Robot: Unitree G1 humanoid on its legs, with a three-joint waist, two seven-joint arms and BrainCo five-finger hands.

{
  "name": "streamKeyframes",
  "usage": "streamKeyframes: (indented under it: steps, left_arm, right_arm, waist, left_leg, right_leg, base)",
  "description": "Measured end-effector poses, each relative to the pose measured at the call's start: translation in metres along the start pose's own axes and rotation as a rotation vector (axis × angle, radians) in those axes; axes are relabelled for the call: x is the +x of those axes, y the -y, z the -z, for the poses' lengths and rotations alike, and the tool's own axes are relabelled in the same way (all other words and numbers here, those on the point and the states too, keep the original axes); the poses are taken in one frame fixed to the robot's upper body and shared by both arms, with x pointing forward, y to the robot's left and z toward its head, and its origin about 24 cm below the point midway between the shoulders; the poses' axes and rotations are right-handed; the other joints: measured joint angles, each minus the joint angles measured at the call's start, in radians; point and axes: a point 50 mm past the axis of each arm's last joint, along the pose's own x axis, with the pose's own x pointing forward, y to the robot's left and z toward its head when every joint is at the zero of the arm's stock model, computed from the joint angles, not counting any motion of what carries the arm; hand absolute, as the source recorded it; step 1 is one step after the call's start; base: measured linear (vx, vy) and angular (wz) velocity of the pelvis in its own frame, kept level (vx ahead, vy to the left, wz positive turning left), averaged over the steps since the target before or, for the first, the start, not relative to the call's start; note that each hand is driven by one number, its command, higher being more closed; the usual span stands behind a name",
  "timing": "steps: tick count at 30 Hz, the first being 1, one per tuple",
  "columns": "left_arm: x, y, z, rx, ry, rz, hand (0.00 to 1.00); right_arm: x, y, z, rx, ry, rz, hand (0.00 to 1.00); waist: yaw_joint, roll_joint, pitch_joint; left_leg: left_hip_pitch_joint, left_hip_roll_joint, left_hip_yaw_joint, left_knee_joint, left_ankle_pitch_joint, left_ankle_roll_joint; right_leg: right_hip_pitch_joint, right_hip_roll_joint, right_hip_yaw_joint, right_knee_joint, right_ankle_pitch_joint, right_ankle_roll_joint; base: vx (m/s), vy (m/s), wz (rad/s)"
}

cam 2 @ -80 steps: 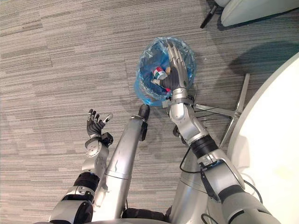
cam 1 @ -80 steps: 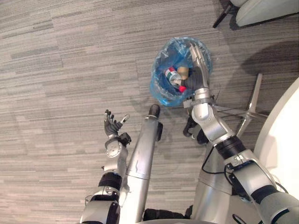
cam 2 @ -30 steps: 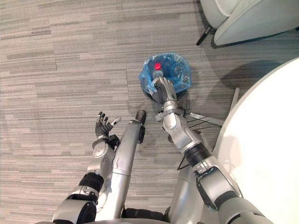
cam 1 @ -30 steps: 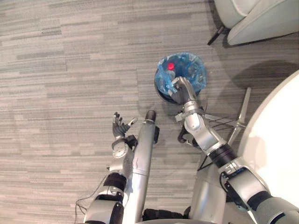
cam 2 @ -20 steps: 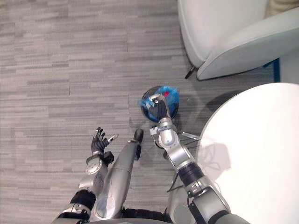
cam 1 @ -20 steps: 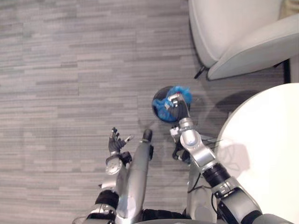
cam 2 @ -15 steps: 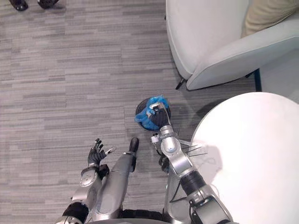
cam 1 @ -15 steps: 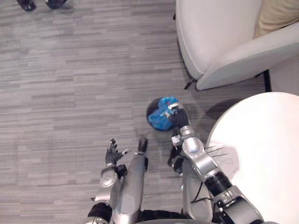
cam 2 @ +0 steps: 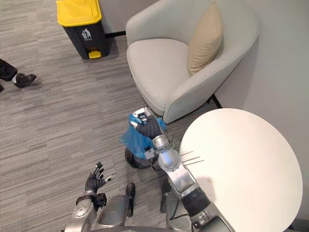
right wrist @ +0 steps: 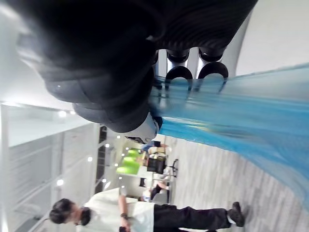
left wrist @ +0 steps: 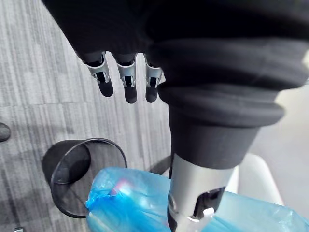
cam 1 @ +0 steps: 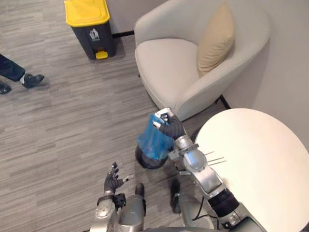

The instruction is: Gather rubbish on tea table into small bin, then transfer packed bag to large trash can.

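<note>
The right hand (cam 1: pixel 169 128) is clenched tight on the gathered neck of the blue bag (cam 1: pixel 152 142), fingers (right wrist: pixel 179 72) curled over the bunched plastic with the thumb closing it in. The bag hangs from that fist, full and sagging, its lower end just over the mouth of the small bin (cam 1: pixel 145 162), a black round basket standing on the grey floor to the left of the tea table (cam 1: pixel 260 169). The table, white and round, lies just to the right of the raised arm. The left hand (cam 1: pixel 114 182) is held low on the other side of the bin, holding nothing, its fingers (left wrist: pixel 125 82) straight and spread with the thumb out. A tan cushion (cam 1: pixel 215 37) leans in the back of the armchair. Well beyond it, by the wall, stands the large trash can (cam 1: pixel 92 30), dark with a yellow lid, and a person's shoe (cam 1: pixel 31 79) shows at the far left.
</note>
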Motion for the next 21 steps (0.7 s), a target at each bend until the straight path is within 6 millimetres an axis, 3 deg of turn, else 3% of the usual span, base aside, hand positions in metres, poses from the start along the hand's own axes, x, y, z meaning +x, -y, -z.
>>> streamKeyframes:
  steps: [1, 4, 5, 7, 8, 9, 10, 12, 13, 15, 16, 17, 18, 21]
  left_arm:
    - [-0.002, 0.005, -0.004, -0.012, 0.021, 0.011, 0.0]
    - [-0.008, 0.016, -0.013, -0.048, 0.067, 0.036, 0.0]
    - [-0.009, 0.027, -0.02, -0.062, 0.096, 0.069, 0.0]
    - [-0.015, 0.043, -0.035, -0.083, 0.164, 0.136, 0.0]
    - [-0.017, 0.046, -0.042, -0.09, 0.195, 0.148, 0.0]
    - [-0.018, 0.05, -0.052, -0.086, 0.247, 0.175, 0.0]
    - [-0.012, 0.055, -0.064, -0.056, 0.296, 0.205, 0.0]
    - [-0.012, 0.055, -0.072, -0.041, 0.332, 0.211, 0.0]
    - [-0.013, 0.054, -0.083, -0.02, 0.395, 0.218, 0.0]
    - [-0.013, 0.058, -0.1, 0.003, 0.478, 0.235, 0.0]
    - [-0.013, 0.066, -0.109, 0.022, 0.527, 0.247, 0.0]
    - [-0.013, 0.07, -0.112, 0.035, 0.546, 0.257, 0.0]
    - [-0.012, 0.076, -0.119, 0.065, 0.584, 0.268, 0.0]
    - [-0.014, 0.078, -0.126, 0.145, 0.637, 0.243, 0.0]
  right_arm:
    - [0.008, 0.004, -0.008, -0.016, 0.041, -0.001, 1.0]
    - [0.022, 0.011, -0.021, -0.048, 0.106, 0.016, 1.0]
    - [0.027, 0.02, -0.027, -0.074, 0.129, 0.03, 1.0]
    - [0.028, 0.039, -0.027, -0.108, 0.125, 0.072, 1.0]
    - [0.029, 0.042, -0.028, -0.117, 0.128, 0.073, 1.0]
    - [0.032, 0.048, -0.033, -0.135, 0.143, 0.085, 1.0]
    - [0.037, 0.055, -0.037, -0.13, 0.157, 0.107, 1.0]
    - [0.041, 0.056, -0.04, -0.128, 0.165, 0.103, 1.0]
    - [0.042, 0.054, -0.04, -0.106, 0.164, 0.097, 1.0]
    - [0.041, 0.055, -0.04, -0.099, 0.162, 0.096, 1.0]
    - [0.041, 0.057, -0.04, -0.098, 0.163, 0.099, 1.0]
    - [0.041, 0.058, -0.04, -0.099, 0.163, 0.1, 1.0]
    - [0.042, 0.058, -0.041, -0.094, 0.164, 0.097, 1.0]
    - [0.043, 0.053, -0.041, -0.061, 0.165, 0.071, 1.0]
  waist:
    - [0.014, 0.013, -0.009]
    - [0.018, 0.047, -0.029]
    - [0.015, 0.08, -0.023]
    - [0.019, 0.13, -0.026]
    - [0.017, 0.14, -0.034]
    - [0.011, 0.147, -0.042]
    - [-0.001, 0.114, -0.042]
    - [-0.01, 0.111, -0.045]
    - [-0.012, 0.118, -0.05]
    - [-0.028, 0.126, -0.059]
    - [-0.044, 0.144, -0.072]
    - [-0.045, 0.154, -0.079]
    - [-0.038, 0.154, -0.086]
    - [-0.037, 0.129, -0.104]
  left_leg:
    - [-0.039, -0.007, -0.017, -0.002, 0.033, -0.01]
    - [-0.107, -0.009, -0.071, -0.058, 0.126, -0.033]
    - [-0.128, -0.002, -0.113, -0.085, 0.171, -0.049]
    - [-0.119, 0.027, -0.177, -0.175, 0.263, -0.087]
    - [-0.114, 0.034, -0.189, -0.219, 0.287, -0.096]
    - [-0.134, 0.044, -0.171, -0.247, 0.219, -0.093]
    - [-0.198, 0.0, -0.097, -0.102, 0.184, -0.045]
    - [-0.194, -0.012, -0.057, 0.005, 0.16, -0.039]
    - [-0.126, 0.02, -0.034, 0.09, 0.094, -0.04]
    - [-0.007, 0.066, -0.016, 0.053, 0.016, -0.049]
    - [0.056, 0.09, -0.011, -0.064, 0.009, -0.067]
    - [0.083, 0.095, -0.008, -0.12, 0.01, -0.069]
    - [0.116, 0.108, 0.007, -0.205, 0.033, -0.101]
    - [0.148, 0.09, 0.016, -0.267, 0.072, -0.079]
  right_leg:
    - [0.024, 0.006, 0.005, -0.103, -0.049, -0.021]
    - [0.056, 0.029, -0.01, -0.292, -0.099, -0.062]
    - [0.06, 0.05, -0.034, -0.335, -0.111, -0.068]
    - [0.036, 0.096, -0.089, -0.316, -0.092, -0.101]
    - [0.023, 0.1, -0.105, -0.312, -0.084, -0.114]
    - [0.001, 0.081, -0.161, -0.316, -0.066, -0.136]
    - [-0.037, 0.016, -0.192, -0.329, -0.031, -0.136]
    - [-0.035, -0.01, -0.2, -0.36, 0.008, -0.134]
    - [-0.021, -0.016, -0.206, -0.394, 0.041, -0.133]
    - [-0.005, -0.013, -0.23, -0.421, 0.065, -0.128]
    - [0.003, -0.001, -0.253, -0.452, 0.088, -0.117]
    - [0.005, 0.007, -0.258, -0.467, 0.102, -0.113]
    - [0.006, 0.012, -0.257, -0.491, 0.124, -0.102]
    - [0.041, 0.014, -0.246, -0.574, 0.188, -0.08]
  base:
    - [-0.22, -0.092, 0.53]
    - [-0.24, -0.098, 0.61]
    - [-0.24, -0.131, 0.77]
    - [-0.36, -0.195, 0.84]
    - [-0.45, -0.175, 0.84]
    - [-0.37, -0.082, 1.05]
    - [-0.47, -0.113, 1.02]
    - [-0.25, -0.055, 0.52]
    - [-0.15, 0.004, 0.22]
    - [-0.16, 0.059, 0.39]
    - [-0.18, 0.13, 0.52]
    - [-0.15, 0.14, 0.33]
    - [-0.14, 0.156, 0.05]
    - [-0.11, 0.133, -0.08]
